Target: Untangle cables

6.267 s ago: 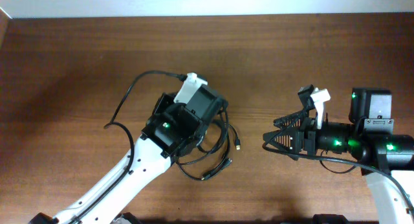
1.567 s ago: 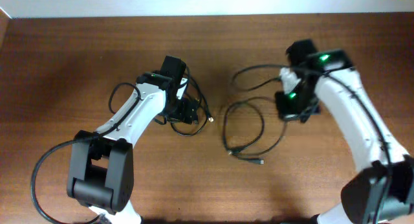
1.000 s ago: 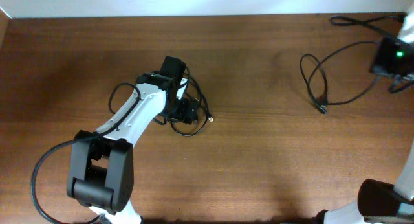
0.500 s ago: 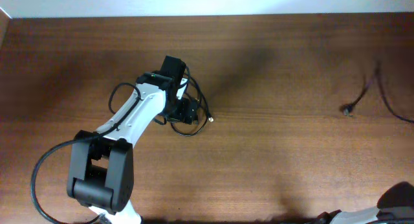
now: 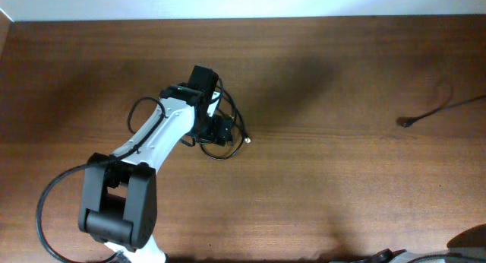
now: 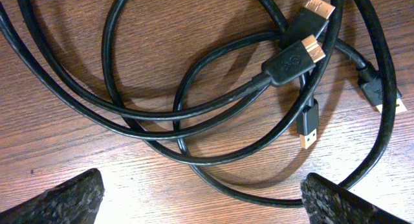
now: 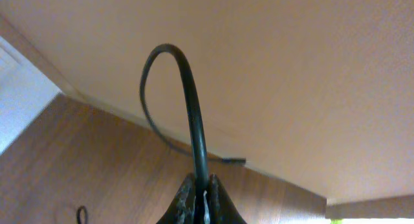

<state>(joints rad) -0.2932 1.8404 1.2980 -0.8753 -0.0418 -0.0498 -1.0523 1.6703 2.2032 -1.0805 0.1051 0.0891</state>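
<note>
Plug ends (image 6: 301,56) you see at left wrist: four
Cables (image 6: 149,130) tangled there: you cannot tell
Cable (image 5: 444,109) apart at right: one

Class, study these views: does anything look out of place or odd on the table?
Yes. One cable runs out past the right edge of the overhead view, far from the rest, pinched in the shut right hand. The other cables lie looped over each other.

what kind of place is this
Likely an indoor robot lab bench: a dark wooden table against a pale wall, a white robot arm over it, and tangled black cables with USB plugs.
</note>
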